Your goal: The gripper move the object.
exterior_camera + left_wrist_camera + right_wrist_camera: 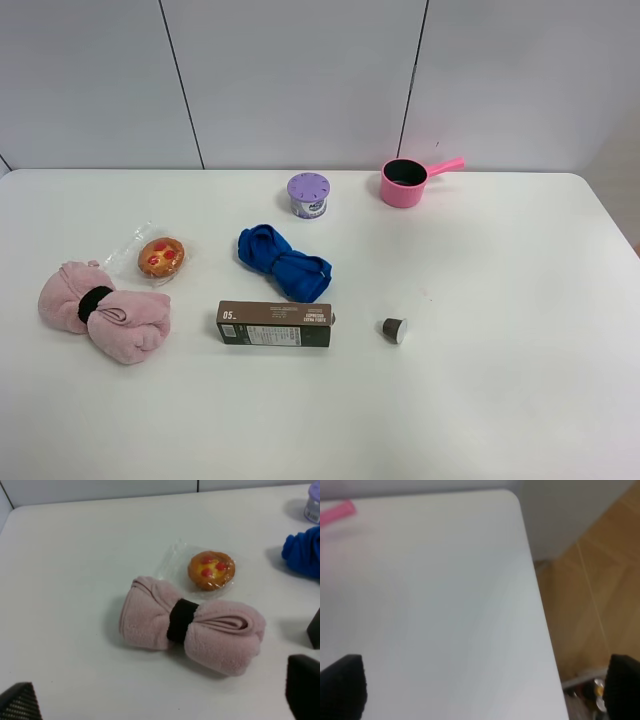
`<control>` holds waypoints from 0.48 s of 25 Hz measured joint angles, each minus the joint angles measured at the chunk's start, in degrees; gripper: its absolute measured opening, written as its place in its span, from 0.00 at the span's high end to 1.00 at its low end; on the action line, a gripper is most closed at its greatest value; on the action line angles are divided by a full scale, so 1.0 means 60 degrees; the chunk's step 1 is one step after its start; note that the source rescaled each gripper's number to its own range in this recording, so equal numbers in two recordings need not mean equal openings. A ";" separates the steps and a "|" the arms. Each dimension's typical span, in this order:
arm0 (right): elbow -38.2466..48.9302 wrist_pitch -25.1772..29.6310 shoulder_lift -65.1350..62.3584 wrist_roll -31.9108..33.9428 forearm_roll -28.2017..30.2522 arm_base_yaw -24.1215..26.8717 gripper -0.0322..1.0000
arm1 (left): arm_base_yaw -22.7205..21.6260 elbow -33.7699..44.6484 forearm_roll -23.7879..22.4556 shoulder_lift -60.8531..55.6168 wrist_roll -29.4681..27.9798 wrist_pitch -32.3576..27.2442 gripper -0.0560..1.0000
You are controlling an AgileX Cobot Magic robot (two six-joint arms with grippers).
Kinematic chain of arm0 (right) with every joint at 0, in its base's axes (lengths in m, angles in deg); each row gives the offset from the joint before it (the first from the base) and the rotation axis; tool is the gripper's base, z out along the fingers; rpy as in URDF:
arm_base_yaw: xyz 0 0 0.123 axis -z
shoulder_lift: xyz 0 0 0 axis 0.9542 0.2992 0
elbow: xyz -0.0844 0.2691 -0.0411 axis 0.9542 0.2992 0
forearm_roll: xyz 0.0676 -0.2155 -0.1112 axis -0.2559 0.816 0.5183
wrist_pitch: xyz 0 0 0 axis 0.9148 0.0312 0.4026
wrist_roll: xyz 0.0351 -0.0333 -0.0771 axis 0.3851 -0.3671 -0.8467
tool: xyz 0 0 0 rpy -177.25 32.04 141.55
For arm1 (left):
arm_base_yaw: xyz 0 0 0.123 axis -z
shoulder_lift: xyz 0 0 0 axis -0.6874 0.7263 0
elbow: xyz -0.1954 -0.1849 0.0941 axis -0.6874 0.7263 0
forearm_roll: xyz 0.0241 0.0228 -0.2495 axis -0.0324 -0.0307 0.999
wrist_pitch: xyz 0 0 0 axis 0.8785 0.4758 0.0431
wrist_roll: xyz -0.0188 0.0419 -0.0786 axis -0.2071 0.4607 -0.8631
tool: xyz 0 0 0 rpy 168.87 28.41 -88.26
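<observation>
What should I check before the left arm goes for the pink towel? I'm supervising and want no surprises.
1. Left gripper open: ok, fingertips spread wide with nothing between them.
2. Pink towel in view and free: ok, rolled, black band around its middle.
3. Wrapped tart clear of the towel: not ok, it lies close beside it, perhaps touching.
4. Brown box clear of the towel: ok, apart.
5. Right gripper out of the way: ok, open near the table's right side.
6. Height above the towel: cannot tell.
</observation>
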 joint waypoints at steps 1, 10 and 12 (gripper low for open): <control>0.0000 0.0000 -0.0356 -0.0074 -0.0142 0.0000 0.00 | 0.0000 0.0000 0.0000 0.0000 0.0000 0.0000 0.00; 0.0404 0.0068 -0.3229 -0.0893 -0.0705 0.0000 0.01 | 0.0000 0.0000 0.0000 0.0000 0.0011 0.0000 0.00; 0.0874 0.0078 -0.4033 -0.1438 -0.1050 0.0000 0.02 | 0.0000 0.0000 0.0000 0.0000 0.0011 0.0000 0.00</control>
